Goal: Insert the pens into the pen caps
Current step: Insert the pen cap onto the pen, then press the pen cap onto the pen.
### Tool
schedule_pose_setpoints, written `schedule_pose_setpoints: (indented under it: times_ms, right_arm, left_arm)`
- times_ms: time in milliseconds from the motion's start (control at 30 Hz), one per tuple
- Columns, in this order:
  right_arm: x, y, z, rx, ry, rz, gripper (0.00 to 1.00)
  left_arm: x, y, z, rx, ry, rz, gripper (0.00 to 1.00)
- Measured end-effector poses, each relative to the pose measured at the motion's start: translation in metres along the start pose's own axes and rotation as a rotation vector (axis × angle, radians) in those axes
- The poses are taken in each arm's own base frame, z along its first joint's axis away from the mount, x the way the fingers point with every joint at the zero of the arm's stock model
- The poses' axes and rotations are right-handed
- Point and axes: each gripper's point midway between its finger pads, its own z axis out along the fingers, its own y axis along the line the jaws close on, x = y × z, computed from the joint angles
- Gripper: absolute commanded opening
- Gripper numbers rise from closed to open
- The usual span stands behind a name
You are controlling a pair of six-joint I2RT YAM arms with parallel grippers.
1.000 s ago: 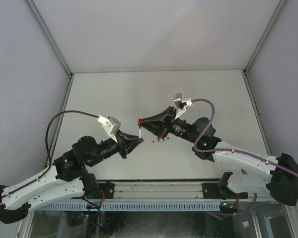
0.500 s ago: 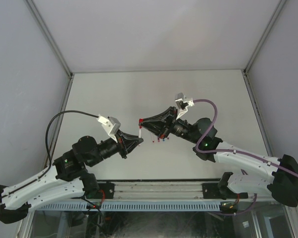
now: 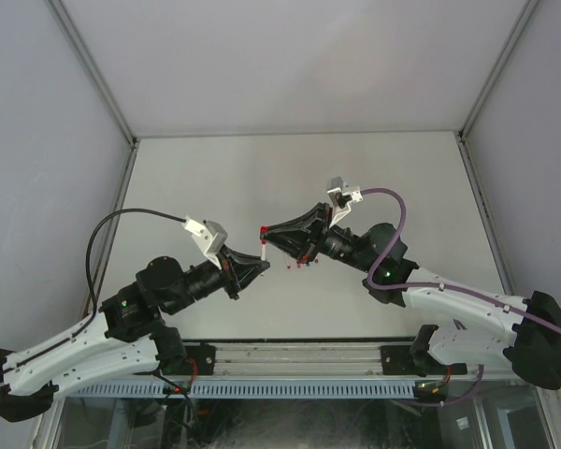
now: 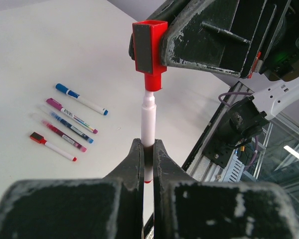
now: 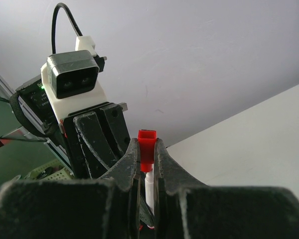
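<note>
Presently, the left gripper is closed tight on the white barrel of a pen. It holds the pen upright, clear of the table. A red section of the pen shows lower down between the fingers.

The right gripper is also fully closed. It pinches a red pen cap by its square upper end, with the round mouth facing down. The cap sits directly above the pen and in line with it. The pen's narrow nib end reaches the cap's mouth, but how far it has entered cannot be told.

From above, the two grippers meet tip to tip over the near middle of the table, the left arm reaching in from the left and the right arm from the right.

The loose pens lie flat on the table in a rough row, side by side and close together. Their ends are blue, magenta and red. They are apart from both grippers, and nothing touches them.
</note>
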Motion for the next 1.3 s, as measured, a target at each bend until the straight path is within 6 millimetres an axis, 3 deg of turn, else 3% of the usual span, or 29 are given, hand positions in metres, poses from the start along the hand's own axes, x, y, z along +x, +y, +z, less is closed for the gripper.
schedule_pose_setpoints:
  times_ms: [800,1300]
  right_arm:
    - [0.009,-0.011,-0.001,0.067,0.020,0.001,0.00]
    - [0.019,-0.004,-0.002,0.068,-0.005,-0.007,0.00]
  left_arm:
    - [0.001,0.004,0.000,-0.020,0.000,0.001,0.00]
    - [0.005,0.005,-0.005,-0.027,0.016,0.000,0.00]
